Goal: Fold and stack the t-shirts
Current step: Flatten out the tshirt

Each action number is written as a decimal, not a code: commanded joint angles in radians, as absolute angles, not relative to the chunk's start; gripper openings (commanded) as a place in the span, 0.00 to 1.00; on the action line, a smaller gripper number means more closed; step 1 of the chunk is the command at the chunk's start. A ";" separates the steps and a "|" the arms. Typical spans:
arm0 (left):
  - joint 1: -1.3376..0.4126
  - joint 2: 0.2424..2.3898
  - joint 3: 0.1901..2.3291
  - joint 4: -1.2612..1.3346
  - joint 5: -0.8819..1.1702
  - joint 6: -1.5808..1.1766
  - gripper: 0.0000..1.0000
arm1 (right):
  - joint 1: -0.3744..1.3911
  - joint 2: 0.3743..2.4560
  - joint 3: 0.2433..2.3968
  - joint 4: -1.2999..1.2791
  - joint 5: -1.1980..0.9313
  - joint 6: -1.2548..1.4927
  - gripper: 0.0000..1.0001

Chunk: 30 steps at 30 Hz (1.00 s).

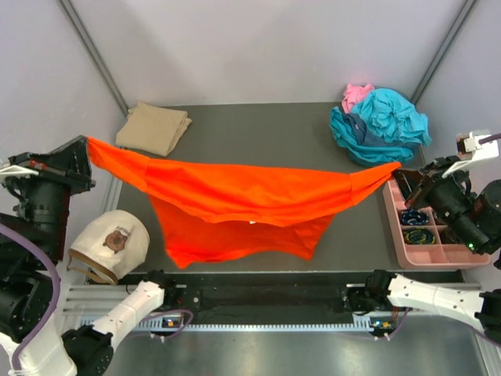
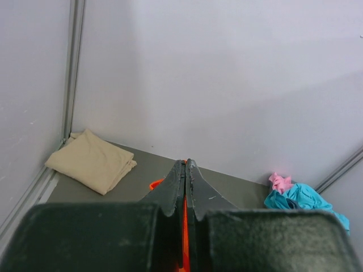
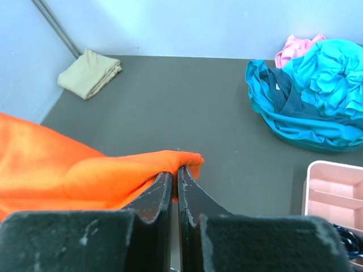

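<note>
**Orange shirt strung between both pincers**

Both clamped on cloth: left gripper (image 1: 88,143) at mid-left of the top view, right gripper (image 1: 398,169) at mid-right, each pinching one end of the orange t-shirt (image 1: 235,200). The shirt's long axis runs left-right and its body hangs toward lower centre. The folded tan t-shirt (image 1: 153,127), upper left, lies nearer the left gripper.

We see a bright, plain orange t-shirt (image 1: 235,204) against the dark grey counter (image 1: 266,133), with a plain tan t-shirt (image 1: 153,127), teal t-shirts (image 1: 387,117) in lighter turquoise and deeper blue-green shades, and a pale pink t-shirt (image 1: 356,94). We note a cream cap (image 1: 106,249) bearing a brown patch, and a pastel pink tray (image 1: 435,262) holding dark items (image 1: 415,218) with blue and yellow-green marks. The left tool (image 2: 185,164) and right tool (image 3: 174,170) look matte black to us with faint pale scuffs, and the walls (image 1: 258,47) are a pale grey-white.
</note>
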<state>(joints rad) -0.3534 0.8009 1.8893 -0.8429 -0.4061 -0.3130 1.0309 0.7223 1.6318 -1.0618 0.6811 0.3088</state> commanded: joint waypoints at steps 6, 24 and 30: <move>-0.351 0.838 1.881 -0.841 -0.426 -0.301 0.00 | 1.023 0.753 1.594 -1.095 0.566 0.287 0.00; -0.351 0.811 2.050 -0.815 -0.264 -0.364 0.00 | 1.023 0.634 1.611 -1.086 0.005 0.313 0.00; -0.353 0.888 1.771 -0.531 -0.359 -0.324 0.00 | 1.025 0.623 1.531 -1.023 0.266 0.281 0.00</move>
